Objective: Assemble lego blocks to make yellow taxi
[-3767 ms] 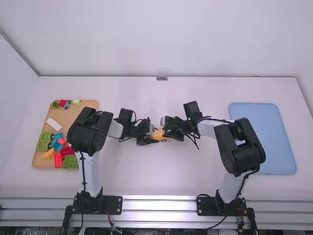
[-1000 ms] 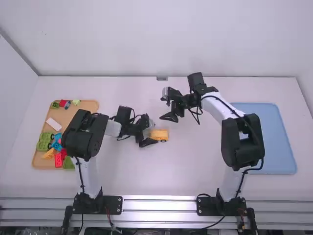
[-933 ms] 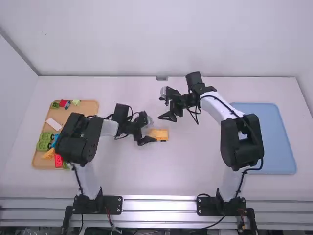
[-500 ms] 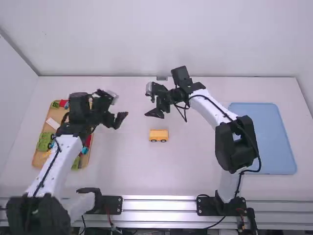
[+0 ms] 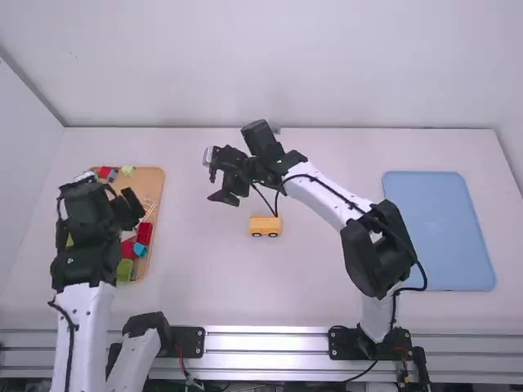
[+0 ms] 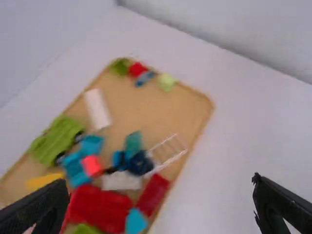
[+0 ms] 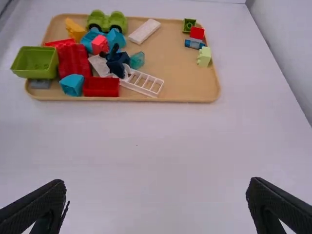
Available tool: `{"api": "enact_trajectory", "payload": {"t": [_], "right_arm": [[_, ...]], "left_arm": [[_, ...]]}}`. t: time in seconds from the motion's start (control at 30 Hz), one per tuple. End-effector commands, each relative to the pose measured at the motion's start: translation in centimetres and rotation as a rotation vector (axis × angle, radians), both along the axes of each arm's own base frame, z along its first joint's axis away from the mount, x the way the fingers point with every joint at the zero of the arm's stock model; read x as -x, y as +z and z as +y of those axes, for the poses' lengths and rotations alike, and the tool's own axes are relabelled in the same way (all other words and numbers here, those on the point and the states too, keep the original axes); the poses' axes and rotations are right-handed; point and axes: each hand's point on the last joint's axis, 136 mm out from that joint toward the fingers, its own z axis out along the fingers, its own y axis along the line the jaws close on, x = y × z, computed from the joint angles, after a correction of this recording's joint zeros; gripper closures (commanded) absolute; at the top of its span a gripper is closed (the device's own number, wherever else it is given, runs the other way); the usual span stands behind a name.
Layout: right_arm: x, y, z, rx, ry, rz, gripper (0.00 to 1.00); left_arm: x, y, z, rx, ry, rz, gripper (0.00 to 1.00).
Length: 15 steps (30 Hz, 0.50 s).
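A yellow vehicle-shaped block assembly (image 5: 265, 226) with dark wheels stands alone on the table's middle. My left gripper (image 5: 136, 207) is over the wooden tray's right half; in the left wrist view the left gripper (image 6: 161, 200) is open above the loose blocks. My right gripper (image 5: 225, 194) hangs behind and left of the yellow assembly, and in the right wrist view the right gripper (image 7: 156, 202) is open with nothing between its fingers. A yellow piece (image 7: 75, 30) lies in the tray beside the green wheeled base (image 7: 107, 21).
The wooden tray (image 7: 190, 83) at the left holds several red, blue, green and white pieces, with a white ladder-like piece (image 7: 144, 83) at its edge. A blue tray (image 5: 441, 233) lies at the right, beyond the right arm.
Both grippers have come away from the yellow assembly, which stays on the table. The left arm has swung left over the wooden tray; the right gripper has moved back, then left.
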Motion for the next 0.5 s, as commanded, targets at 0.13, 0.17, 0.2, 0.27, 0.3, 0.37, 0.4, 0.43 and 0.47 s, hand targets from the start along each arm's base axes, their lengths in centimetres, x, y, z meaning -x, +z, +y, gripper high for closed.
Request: {"api": "enact_trajectory", "payload": {"t": [0.13, 0.17, 0.2, 0.27, 0.3, 0.37, 0.4, 0.43, 0.47], "right_arm": [[-0.4, 2.5, 0.3, -0.050, 0.000, -0.028, 0.01], [-0.1, 2.7, 0.4, -0.064, 0.018, -0.021, 0.01], [0.3, 2.9, 0.5, -0.078, 0.038, -0.011, 0.02], [0.6, 3.1, 0.5, -0.095, 0.059, 0.003, 0.02], [0.7, 3.2, 0.5, -0.100, 0.065, 0.007, 0.01], [0.7, 3.2, 0.5, -0.099, 0.064, 0.005, 0.01], [0.7, 3.2, 0.6, -0.100, 0.065, 0.005, 0.02], [0.7, 3.3, 0.6, -0.101, 0.065, 0.005, 0.01], [0.6, 3.3, 0.6, -0.103, 0.065, 0.002, 0.01]], "left_arm": [[4.9, 3.0, 5.9, 0.037, 0.417, -0.066, 0.01], [5.0, 2.9, 6.2, 0.056, 0.428, -0.058, 0.01], [5.0, 2.7, 6.7, 0.081, 0.439, -0.051, 0.01], [5.1, 2.3, 7.7, 0.120, 0.468, -0.043, 0.01], [5.2, 1.9, 8.4, 0.152, 0.487, -0.033, 0.01], [5.6, 1.2, 9.8, 0.218, 0.548, -0.019, 0.01], [5.9, 1.0, 10.4, 0.236, 0.586, -0.018, 0.01], [6.5, 1.0, 11.6, 0.258, 0.652, -0.022, 0.01], [6.7, 1.0, 12.4, 0.268, 0.686, -0.021, 0.01]]}}
